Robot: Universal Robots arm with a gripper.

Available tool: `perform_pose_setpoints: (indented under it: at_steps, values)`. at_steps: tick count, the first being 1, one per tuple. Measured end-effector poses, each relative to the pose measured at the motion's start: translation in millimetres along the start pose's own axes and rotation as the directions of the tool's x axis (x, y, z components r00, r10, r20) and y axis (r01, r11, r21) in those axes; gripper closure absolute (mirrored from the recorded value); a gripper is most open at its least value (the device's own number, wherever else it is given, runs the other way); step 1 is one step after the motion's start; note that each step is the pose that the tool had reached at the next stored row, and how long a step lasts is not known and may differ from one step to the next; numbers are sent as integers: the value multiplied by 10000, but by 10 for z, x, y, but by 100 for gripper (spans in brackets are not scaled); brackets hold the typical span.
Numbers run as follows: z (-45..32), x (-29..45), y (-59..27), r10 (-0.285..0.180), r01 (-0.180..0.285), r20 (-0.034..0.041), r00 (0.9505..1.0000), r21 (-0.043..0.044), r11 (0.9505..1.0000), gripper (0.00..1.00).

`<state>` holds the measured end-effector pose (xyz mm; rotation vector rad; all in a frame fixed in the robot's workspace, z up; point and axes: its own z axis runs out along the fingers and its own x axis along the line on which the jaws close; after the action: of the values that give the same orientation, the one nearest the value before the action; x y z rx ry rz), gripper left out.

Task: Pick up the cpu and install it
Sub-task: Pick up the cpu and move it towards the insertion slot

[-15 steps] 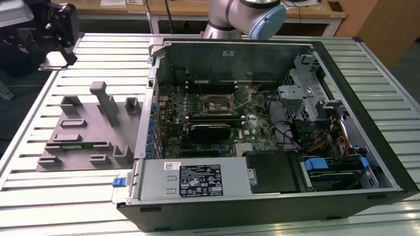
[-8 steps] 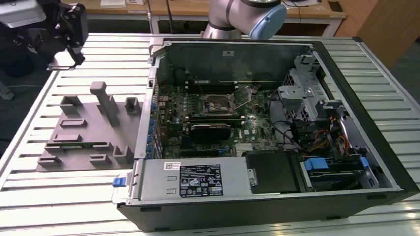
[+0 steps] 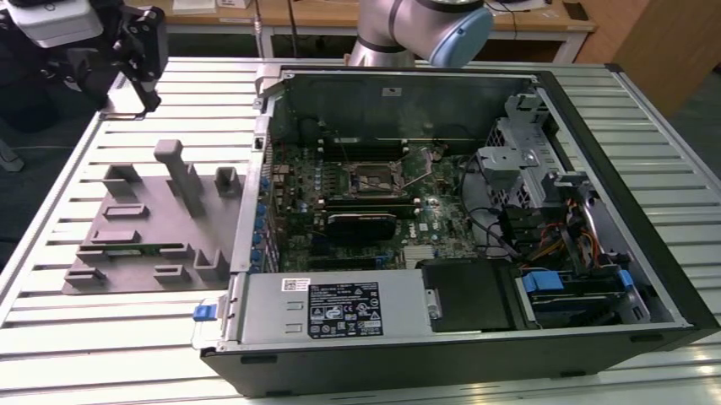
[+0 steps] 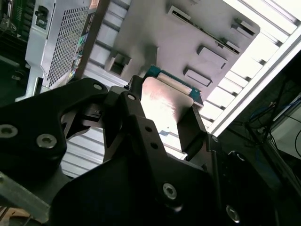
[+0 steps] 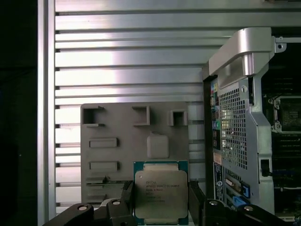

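Black fingers [image 5: 128, 197] right up front in the first wrist view, pressed against 2 opposite edges of the cpu [image 5: 161, 193], silvery lid facing up, green rim showing. Clamped firmly in the gripper [image 5: 161, 200], by the look of it. Same grip in the second wrist view, seen from under the jaws.

Hanging above the gray fixture tray [image 5: 127, 141], well apart from it, not resting in any recess. Under the tray, the slatted metal table [image 5: 122, 61]; just beside the tray, the open computer case [image 5: 235, 122].

Over to the exterior view: motherboard socket [image 3: 377, 177] deep inside the case, with no chip seated there as far as can be told. Well apart from the gripper too, which sits up at the exterior view's far left, beyond the tray.

Judging progress: pick-up done, with the cpu off the tray and in the grip. Install half not yet begun, nothing in the socket.
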<state>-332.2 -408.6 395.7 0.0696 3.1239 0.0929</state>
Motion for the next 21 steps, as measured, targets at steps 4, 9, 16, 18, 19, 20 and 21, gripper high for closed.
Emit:
perform_pose_setpoints:
  at_steps: [4,9,16,18,19,20,21]
  values:
    - [2,-79,4,1,-1,1,10000,0,10000,46]
    - [3,-175,8,0,0,0,10000,1,10000,46]
    - [5,-304,13,0,0,0,10000,0,10000,46]
    - [5,-342,15,1,-1,-1,10000,1,10000,46]
    - [6,-360,16,1,-1,-1,10000,1,10000,46]
    - [6,-379,17,0,0,0,10000,1,10000,46]
    - [7,-397,18,1,-1,0,10000,0,10000,46]
